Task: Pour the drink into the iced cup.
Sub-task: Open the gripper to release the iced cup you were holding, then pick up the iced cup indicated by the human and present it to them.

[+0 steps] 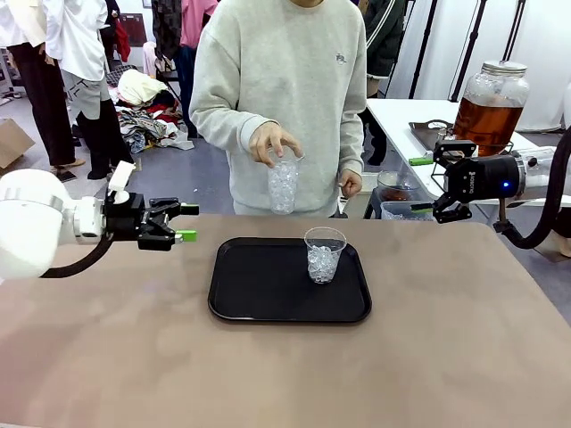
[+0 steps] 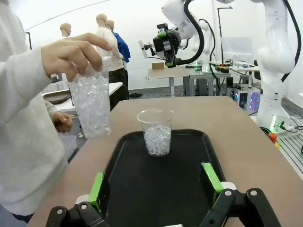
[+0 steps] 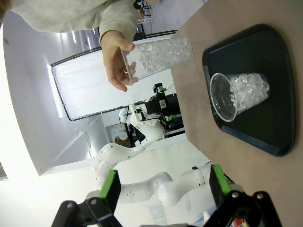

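Note:
A clear plastic iced cup [image 1: 323, 254] [image 2: 156, 132] [image 3: 239, 94], about half full of ice, stands upright on the black tray [image 1: 241, 303]. The drink [image 1: 486, 120], amber liquid in a large glass jar with a metal lid, sits on a white side table at the back right. My left gripper [image 1: 186, 223] [image 2: 154, 182] hovers open left of the tray, facing the cup with nothing between its fingers. My right gripper [image 1: 421, 184] [image 3: 164, 182] is open and empty at the table's far right, just in front of the jar.
Across the table, a person in a grey sweatshirt holds a second clear cup [image 1: 284, 183] [image 2: 91, 101] [image 3: 158, 56] packed with ice above the table's far edge. Small containers [image 1: 393, 192] sit beside the side table. Brown tabletop [image 1: 446, 357] surrounds the tray.

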Robot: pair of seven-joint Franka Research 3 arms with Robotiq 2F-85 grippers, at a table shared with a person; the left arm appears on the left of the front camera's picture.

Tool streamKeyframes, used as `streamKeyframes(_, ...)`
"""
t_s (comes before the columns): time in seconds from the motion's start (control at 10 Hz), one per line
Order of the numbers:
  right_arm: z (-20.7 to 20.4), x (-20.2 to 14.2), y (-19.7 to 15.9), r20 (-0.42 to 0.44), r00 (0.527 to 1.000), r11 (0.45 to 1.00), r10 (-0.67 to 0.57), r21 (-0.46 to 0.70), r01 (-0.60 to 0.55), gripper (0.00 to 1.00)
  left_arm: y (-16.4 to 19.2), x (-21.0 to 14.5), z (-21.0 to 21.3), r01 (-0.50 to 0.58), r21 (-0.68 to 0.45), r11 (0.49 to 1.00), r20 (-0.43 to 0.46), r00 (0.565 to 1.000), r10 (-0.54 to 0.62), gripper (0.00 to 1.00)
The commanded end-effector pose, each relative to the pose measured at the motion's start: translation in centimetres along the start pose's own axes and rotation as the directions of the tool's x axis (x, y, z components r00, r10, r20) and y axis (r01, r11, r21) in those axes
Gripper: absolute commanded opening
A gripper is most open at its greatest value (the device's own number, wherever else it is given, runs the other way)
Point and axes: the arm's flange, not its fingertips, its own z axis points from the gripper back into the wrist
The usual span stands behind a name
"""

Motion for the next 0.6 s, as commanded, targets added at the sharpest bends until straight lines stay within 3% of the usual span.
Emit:
streamKeyframes(0.0, -0.02, -0.04, 0.04, 0.005, 1.0, 1.0, 0.001, 0.001, -0.001, 1.0, -0.84, 0.26, 0.98, 0.041, -0.018, 0.999, -0.004, 0.999, -0.041, 1.0)
streamKeyframes(0.1, -0.02, -0.04, 0.04, 0.005, 1.0, 1.0, 0.001, 0.001, -0.001, 1.0, 0.0, 0.0, 0.0, 0.0, 0.0, 1.0, 0.0, 1.0, 0.0, 1.0)
streamKeyframes(0.5, -0.02, -0.04, 0.04, 0.005, 1.0, 1.0, 0.001, 0.001, -0.001, 1.0, 0.0, 0.0, 0.0, 0.0, 0.0, 1.0, 0.0, 1.0, 0.0, 1.0)
